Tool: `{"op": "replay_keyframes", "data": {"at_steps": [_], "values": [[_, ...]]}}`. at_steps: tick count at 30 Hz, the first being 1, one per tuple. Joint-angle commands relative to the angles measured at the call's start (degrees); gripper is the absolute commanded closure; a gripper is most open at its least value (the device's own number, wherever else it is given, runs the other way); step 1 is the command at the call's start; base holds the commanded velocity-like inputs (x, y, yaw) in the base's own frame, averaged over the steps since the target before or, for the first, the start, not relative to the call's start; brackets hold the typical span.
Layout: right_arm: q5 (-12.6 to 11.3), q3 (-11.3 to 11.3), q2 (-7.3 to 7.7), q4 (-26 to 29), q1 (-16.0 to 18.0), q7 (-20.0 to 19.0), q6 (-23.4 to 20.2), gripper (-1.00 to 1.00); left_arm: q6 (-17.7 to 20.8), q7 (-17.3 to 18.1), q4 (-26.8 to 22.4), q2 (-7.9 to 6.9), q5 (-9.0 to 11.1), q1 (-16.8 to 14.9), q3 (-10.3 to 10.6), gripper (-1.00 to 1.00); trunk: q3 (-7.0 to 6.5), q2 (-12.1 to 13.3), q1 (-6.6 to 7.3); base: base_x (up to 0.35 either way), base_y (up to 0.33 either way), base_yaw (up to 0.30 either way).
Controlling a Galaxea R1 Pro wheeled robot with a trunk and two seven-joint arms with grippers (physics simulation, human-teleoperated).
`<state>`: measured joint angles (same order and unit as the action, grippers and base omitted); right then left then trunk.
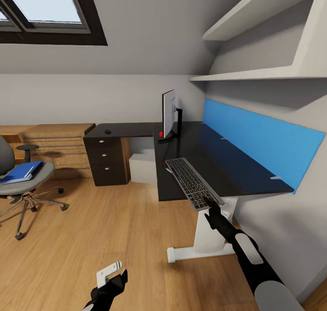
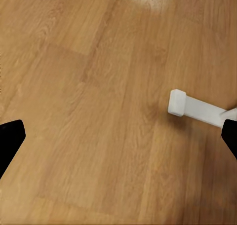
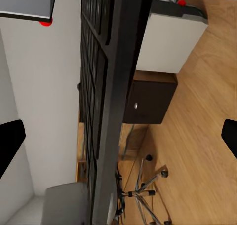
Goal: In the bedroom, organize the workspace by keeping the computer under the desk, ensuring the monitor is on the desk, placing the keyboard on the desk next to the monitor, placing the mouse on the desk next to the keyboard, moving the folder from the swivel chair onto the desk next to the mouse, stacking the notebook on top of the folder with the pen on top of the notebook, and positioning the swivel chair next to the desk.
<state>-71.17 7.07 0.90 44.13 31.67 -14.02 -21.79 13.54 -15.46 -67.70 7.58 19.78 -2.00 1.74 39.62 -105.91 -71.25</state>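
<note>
- Head view: sloped attic walls and a wood floor frame the desk (image 1: 218, 165). The right gripper (image 1: 211, 205) sits at the near end of the keyboard (image 1: 193, 183), which overhangs the desk's front edge – apparently held there to be slid further on; whether the grip is clenched cannot be told. Beyond the gripper stands the monitor (image 1: 169, 114), the mouse (image 1: 107, 131) further off on the desk's side wing, the computer (image 1: 143, 168) beneath. Far to its left the swivel chair (image 1: 22, 179) carries the folder (image 1: 19, 171) on its seat.
- Left wrist view: bare floorboards lie ahead of the left gripper (image 2: 118, 138), fingers spread and empty, with the desk's white foot (image 2: 195, 108) just off one fingertip.
- Right wrist view: the keyboard's dark edge runs between the spread fingertips – contact unclear; past it, the drawer unit (image 3: 148, 101) and the chair's chrome base (image 3: 143, 188).
</note>
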Motion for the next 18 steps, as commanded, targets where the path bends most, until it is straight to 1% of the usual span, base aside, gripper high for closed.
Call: {"op": "replay_keyframes", "data": {"at_steps": [1, 7, 16, 18], "values": [[-0.28, 0.16, -0.02, -0.01, 0.04, 0.02, -0.41, 1.00, 0.18, -0.44, 0.01, -0.02, 0.54, -0.02, 0.10, -1.00, 0.06, -0.03, 0.01, 0.000, 0.000, 0.000], [-0.20, -0.86, 0.06, 0.00, 0.04, 0.74, -0.36, 1.00, 0.17, -0.44, 0.36, -0.02, 0.52, -0.02, 0.10, -1.00, 0.06, -0.03, 0.01, 0.000, 0.000, 0.000], [-0.17, -1.00, 0.08, 0.00, 0.05, 0.75, -0.36, 1.00, 0.17, -0.37, 0.38, 0.01, 0.48, -0.02, 0.10, -1.00, 0.06, -0.03, 0.01, 0.000, 0.000, 0.000], [-0.14, -1.03, 0.07, 0.00, 0.04, 0.75, -0.36, 1.00, 0.17, -0.41, 0.38, 0.05, 0.45, -0.02, 0.10, -1.00, -0.30, 0.77, 0.45, 0.000, 0.000, 0.000]]}}
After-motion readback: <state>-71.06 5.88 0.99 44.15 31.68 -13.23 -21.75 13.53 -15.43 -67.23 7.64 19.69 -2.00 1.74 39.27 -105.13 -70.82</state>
